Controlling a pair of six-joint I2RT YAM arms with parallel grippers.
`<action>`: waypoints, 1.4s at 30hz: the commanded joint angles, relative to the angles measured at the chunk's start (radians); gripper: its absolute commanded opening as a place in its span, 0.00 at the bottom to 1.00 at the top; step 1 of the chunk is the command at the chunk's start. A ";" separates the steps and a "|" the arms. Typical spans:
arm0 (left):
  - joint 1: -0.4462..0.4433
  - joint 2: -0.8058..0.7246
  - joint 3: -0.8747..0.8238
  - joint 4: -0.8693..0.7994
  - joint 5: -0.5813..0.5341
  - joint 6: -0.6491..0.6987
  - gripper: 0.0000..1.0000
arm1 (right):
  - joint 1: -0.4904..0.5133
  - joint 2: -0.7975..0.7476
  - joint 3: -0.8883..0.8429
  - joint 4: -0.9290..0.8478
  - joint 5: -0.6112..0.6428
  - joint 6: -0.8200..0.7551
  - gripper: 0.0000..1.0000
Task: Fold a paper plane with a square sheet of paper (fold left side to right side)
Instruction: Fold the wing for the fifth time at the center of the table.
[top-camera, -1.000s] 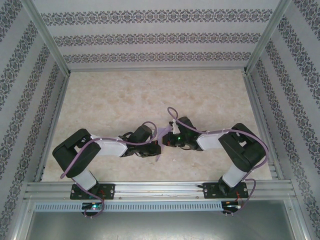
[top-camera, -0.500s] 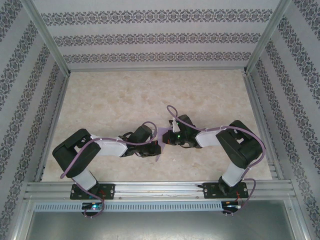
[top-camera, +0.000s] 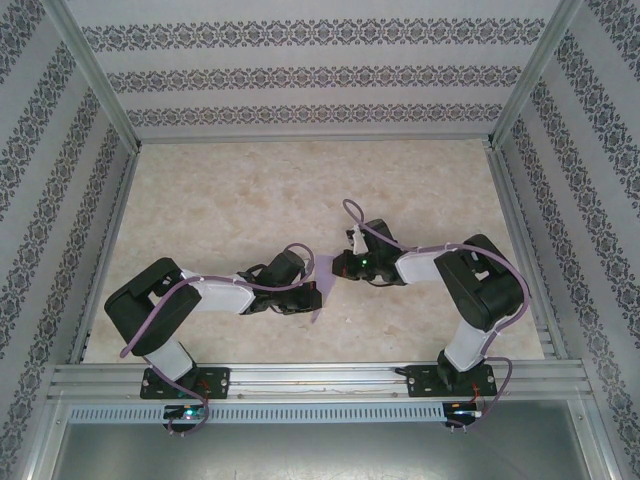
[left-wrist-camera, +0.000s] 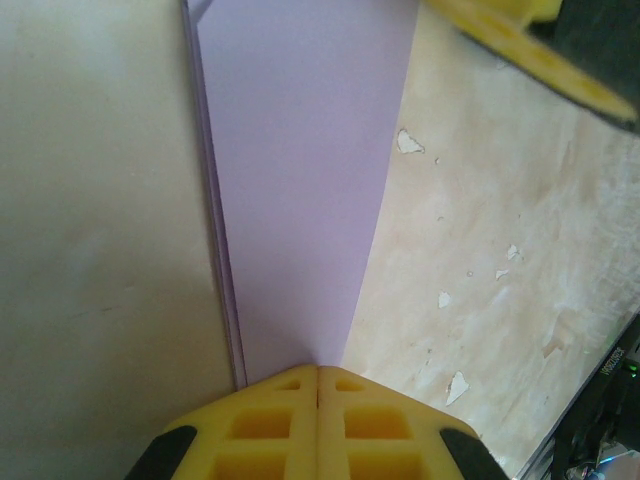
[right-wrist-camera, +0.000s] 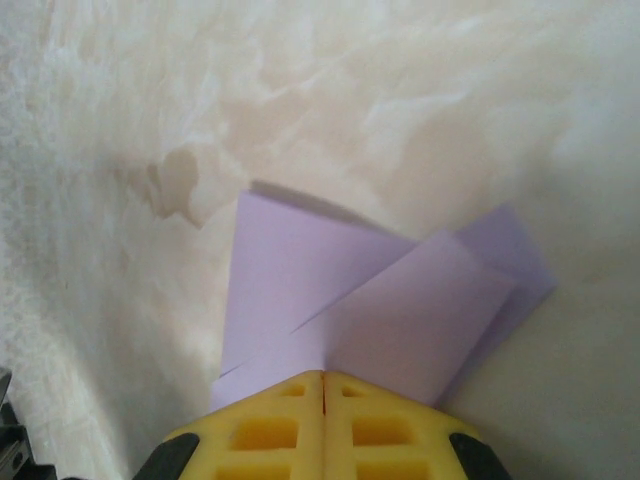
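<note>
The lavender sheet of paper (top-camera: 322, 268), folded into a narrow layered shape, lies flat under both grippers near the table's middle. My left gripper (top-camera: 311, 296) rests shut on its near end. In the left wrist view the paper (left-wrist-camera: 300, 170) runs as a long strip from my left gripper (left-wrist-camera: 318, 372) towards the right gripper's yellow fingers (left-wrist-camera: 520, 45). My right gripper (top-camera: 338, 270) slides shut over the other end. In the right wrist view overlapping folded flaps of the paper (right-wrist-camera: 350, 300) fan out from my right gripper (right-wrist-camera: 323, 377).
The marbled beige table (top-camera: 240, 200) is ringed by aluminium rails (top-camera: 300, 378) and patterned walls (top-camera: 300, 75). The tabletop has chipped white flecks (left-wrist-camera: 450, 300) beside the paper. Both arms (top-camera: 215, 293) bend inward low over the table.
The right gripper has moved a little forward and to the right. More lavender paper now shows between the two grippers. The left arm has stayed put.
</note>
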 joint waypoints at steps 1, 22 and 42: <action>-0.005 0.036 -0.058 -0.186 -0.101 0.023 0.00 | -0.045 0.036 0.028 -0.037 0.071 -0.045 0.00; -0.018 0.019 -0.054 -0.159 -0.108 0.016 0.00 | -0.164 -0.055 0.134 -0.171 0.040 -0.102 0.00; -0.021 0.009 -0.043 -0.155 -0.115 0.020 0.00 | 0.148 -0.138 0.000 -0.083 0.036 0.175 0.00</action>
